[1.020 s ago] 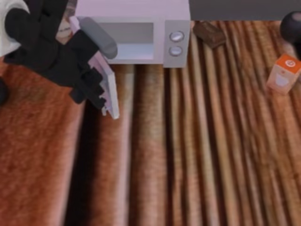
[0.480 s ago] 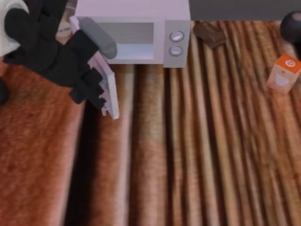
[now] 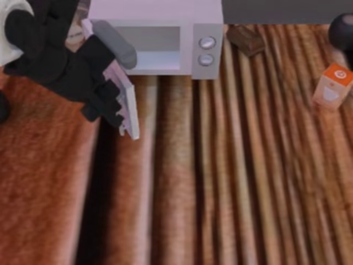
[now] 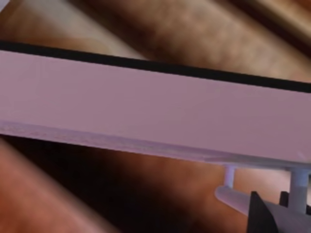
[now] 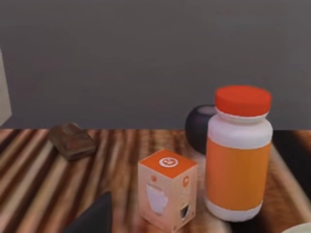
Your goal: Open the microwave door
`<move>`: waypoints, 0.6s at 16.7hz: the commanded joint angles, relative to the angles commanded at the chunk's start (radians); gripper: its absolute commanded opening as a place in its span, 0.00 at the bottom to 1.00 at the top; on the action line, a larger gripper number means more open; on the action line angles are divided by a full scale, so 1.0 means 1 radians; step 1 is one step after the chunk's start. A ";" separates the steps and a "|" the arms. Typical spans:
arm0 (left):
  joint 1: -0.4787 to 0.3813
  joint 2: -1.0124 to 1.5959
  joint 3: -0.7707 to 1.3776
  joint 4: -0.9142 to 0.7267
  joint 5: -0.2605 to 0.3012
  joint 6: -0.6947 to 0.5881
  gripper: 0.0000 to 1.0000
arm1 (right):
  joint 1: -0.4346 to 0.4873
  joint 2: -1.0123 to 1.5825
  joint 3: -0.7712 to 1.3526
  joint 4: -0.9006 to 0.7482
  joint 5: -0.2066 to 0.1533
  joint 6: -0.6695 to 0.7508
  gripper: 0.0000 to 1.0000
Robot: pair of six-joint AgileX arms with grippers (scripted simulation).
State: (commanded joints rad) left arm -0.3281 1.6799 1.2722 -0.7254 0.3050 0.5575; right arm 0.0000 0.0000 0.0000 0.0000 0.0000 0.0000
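— Left claw (image 3: 113, 113) first: where is it?

— At the far left of the table (image 3: 220, 176), just in front of the microwave (image 3: 157, 41). It sits against the free end of the door (image 3: 128, 105), on the door's left side, at the handle (image 4: 238, 196).

— Gripping it?

— From above, the dark fingers (image 3: 102, 94) press against the door's edge, and the wrist camera shows one dark fingertip (image 4: 265, 216) over the pale handle bar. Whether the claw is clamped on the bar or only resting by it, I cannot tell.

— And the door itself?

— Swung wide open. It is hinged at the oven's left front corner and points out toward the front of the table, nearly square to the oven's face. The cavity is exposed, and the two knobs (image 3: 207, 51) sit on the panel to its right.

— Where does the oven stand?

— At the back edge, left of centre.

— The right arm?

— Its claw is out of the top view. Its wrist camera shows only a dark tip (image 5: 95, 218) low in the picture, so open or closed I cannot say. Beyond it are an orange box (image 5: 167, 189), an orange bottle (image 5: 238, 155) with a red cap, a dark round object (image 5: 199, 126) behind the bottle, and a brown block (image 5: 72, 141).

— Do those show from above?

— The box (image 3: 332, 85) is near the right edge, the brown block (image 3: 245, 38) just right of the oven.
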 joint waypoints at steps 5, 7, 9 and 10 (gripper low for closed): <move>0.043 -0.001 0.005 -0.037 0.039 0.103 0.00 | 0.000 0.000 0.000 0.000 0.000 0.000 1.00; 0.061 -0.003 0.006 -0.052 0.056 0.145 0.00 | 0.000 0.000 0.000 0.000 0.000 0.000 1.00; 0.068 -0.004 0.007 -0.057 0.063 0.160 0.00 | 0.000 0.000 0.000 0.000 0.000 0.000 1.00; 0.068 -0.004 0.007 -0.057 0.063 0.160 0.00 | 0.000 0.000 0.000 0.000 0.000 0.000 1.00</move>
State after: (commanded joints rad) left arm -0.2606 1.6760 1.2788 -0.7821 0.3675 0.7179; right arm 0.0000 0.0000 0.0000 0.0000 0.0000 0.0000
